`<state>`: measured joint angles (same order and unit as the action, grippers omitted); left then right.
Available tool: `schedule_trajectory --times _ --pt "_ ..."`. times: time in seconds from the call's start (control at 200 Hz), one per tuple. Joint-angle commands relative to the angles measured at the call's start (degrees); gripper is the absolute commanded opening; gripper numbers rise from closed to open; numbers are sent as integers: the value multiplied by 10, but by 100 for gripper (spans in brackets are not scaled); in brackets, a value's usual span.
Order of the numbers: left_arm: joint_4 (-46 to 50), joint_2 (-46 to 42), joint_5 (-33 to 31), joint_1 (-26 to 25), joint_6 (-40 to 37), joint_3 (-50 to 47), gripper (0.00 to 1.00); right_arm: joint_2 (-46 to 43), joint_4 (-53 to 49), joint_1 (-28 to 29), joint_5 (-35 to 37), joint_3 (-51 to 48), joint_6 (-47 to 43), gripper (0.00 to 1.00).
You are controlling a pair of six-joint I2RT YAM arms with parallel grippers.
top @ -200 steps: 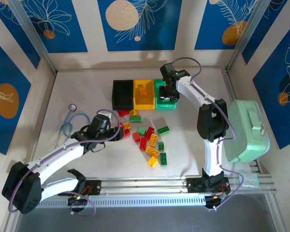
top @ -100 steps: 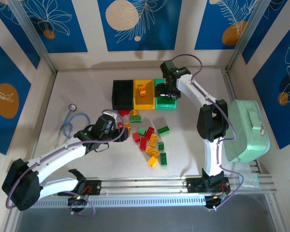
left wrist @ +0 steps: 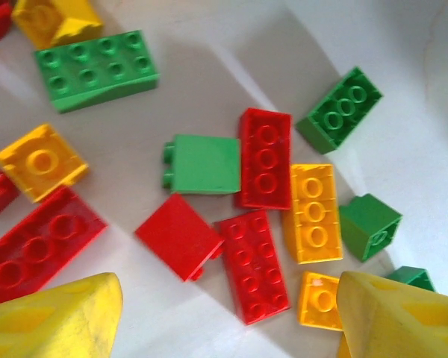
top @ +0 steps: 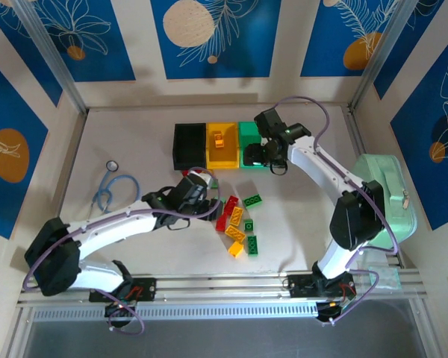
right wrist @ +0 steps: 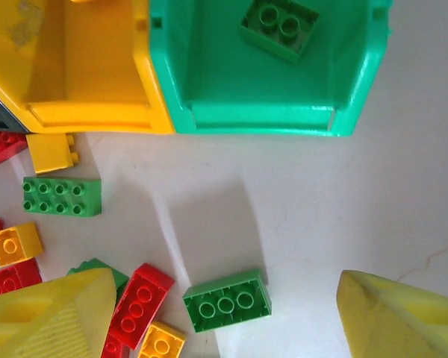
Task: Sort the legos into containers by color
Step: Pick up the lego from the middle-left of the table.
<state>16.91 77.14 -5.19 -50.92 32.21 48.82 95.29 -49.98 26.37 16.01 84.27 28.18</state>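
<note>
Three joined containers, black bin [top: 187,146], yellow bin [top: 222,156] and green bin [right wrist: 246,82], line the far table [top: 134,134]. The left gripper [left wrist: 231,317] hangs open and empty over loose legos [top: 235,220]. The right gripper [right wrist: 228,317], open and empty, hovers near the green bin. One yellow brick [top: 218,139] and one green brick [right wrist: 278,26] are binned; most lie unsorted.

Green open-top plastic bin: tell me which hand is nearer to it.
Right. The right hand hovers at the near edge of the green bin; the left hand hangs over the loose plastic bricks, farther toward the arm bases.
</note>
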Motion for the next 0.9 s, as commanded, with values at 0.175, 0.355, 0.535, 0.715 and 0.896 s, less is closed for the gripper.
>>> schedule_trajectory --times 0.175,0.355,0.535,0.715,0.896 --pt "24 101 11 -56 -16 100 75 -90 3 32 13 -48 51 76" --pt "71 170 14 -73 -12 169 75 -138 -23 35 33 -48 73 76" --pt "86 221 24 -85 9 210 75 -186 -19 38 38 -77 80 76" --pt "110 268 25 -98 18 253 74 -213 -5 38 34 -116 90 76" --pt "130 296 27 -105 26 281 71 -224 4 38 31 -142 99 76"
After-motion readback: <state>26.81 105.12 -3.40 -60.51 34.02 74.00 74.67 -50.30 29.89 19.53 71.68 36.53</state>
